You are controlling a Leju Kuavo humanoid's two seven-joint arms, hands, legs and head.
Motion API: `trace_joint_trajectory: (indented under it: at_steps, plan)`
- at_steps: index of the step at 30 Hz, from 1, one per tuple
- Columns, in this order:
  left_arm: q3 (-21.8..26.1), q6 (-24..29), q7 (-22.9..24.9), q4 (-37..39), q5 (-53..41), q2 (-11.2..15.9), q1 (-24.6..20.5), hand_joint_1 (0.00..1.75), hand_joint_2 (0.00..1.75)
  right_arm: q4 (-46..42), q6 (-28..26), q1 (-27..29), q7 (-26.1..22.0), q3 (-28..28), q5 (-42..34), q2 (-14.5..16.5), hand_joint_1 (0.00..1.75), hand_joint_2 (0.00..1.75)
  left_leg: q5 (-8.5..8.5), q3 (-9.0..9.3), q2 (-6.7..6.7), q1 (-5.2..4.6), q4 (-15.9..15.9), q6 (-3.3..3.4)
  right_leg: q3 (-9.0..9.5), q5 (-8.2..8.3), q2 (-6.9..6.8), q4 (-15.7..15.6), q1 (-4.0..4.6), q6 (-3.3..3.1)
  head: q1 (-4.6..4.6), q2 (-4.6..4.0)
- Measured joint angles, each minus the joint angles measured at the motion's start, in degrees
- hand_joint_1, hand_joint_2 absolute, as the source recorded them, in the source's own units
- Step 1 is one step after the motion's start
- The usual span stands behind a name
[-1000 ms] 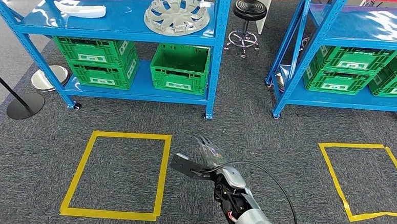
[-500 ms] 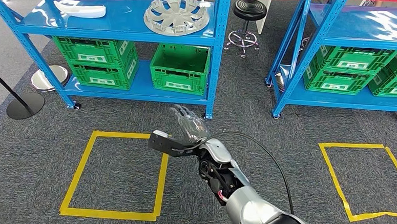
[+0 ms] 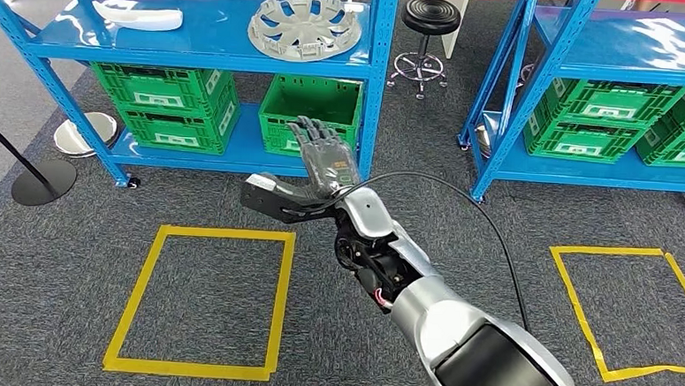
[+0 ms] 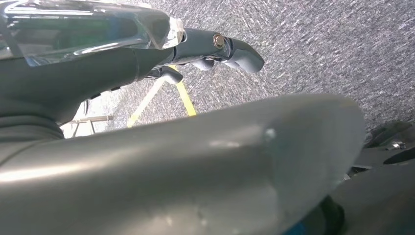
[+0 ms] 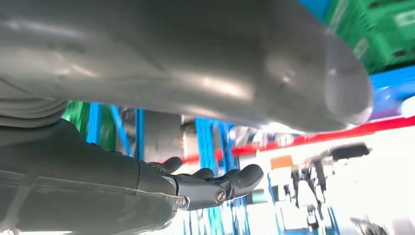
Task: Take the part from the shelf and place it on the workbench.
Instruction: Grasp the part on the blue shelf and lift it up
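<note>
Right hand raised toward shelf, fingers spread and holding nothing, likely readying for hubcap; left hand's state unclear.

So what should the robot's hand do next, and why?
Probably keep reaching up and forward toward the wheel cover on the top shelf. The right hand is empty, its fingers spread, and it hangs in front of the lower shelf, well short of the cover.
</note>
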Motion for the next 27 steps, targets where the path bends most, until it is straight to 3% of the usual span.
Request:
trace_joint_trajectory:
  at_steps: [7, 14, 27]
  plan:
    - [0.0, -0.02, -0.78, 0.05, 0.29, 0.27, 0.01, 0.0, 0.0, 0.78, 4.04, -1.13, 5.67, 8.37, 11.03, -0.43, 0.0, 0.0, 0.0, 0.0, 0.0, 0.0, 0.0, 0.0, 0.0, 0.0, 0.0, 0.0, 0.0, 0.0, 0.0, 0.0]
    - [0.0, 0.25, -0.94, 0.23, 1.04, 0.28, 0.18, 0.0, 0.0, 1.68, 5.72, -1.12, 11.38, 13.21, 15.55, -1.42, 0.0, 0.0, 0.0, -0.01, 0.0, 0.0, 0.0, 0.0, 0.0, 0.0, 0.0, 0.0, 0.0, 0.0, 0.0, 0.0]
    - [0.0, -0.34, -1.1, 0.3, 1.14, 0.5, 0.15, 0.0, 0.0, 2.54, 6.02, -1.05, 10.25, 14.0, 14.19, -2.48, 0.0, 0.0, 0.0, -0.01, 0.0, 0.0, 0.0, 0.0, -0.01, 0.0, 0.0, 0.0, 0.01, 0.0, 0.0, 0.0]
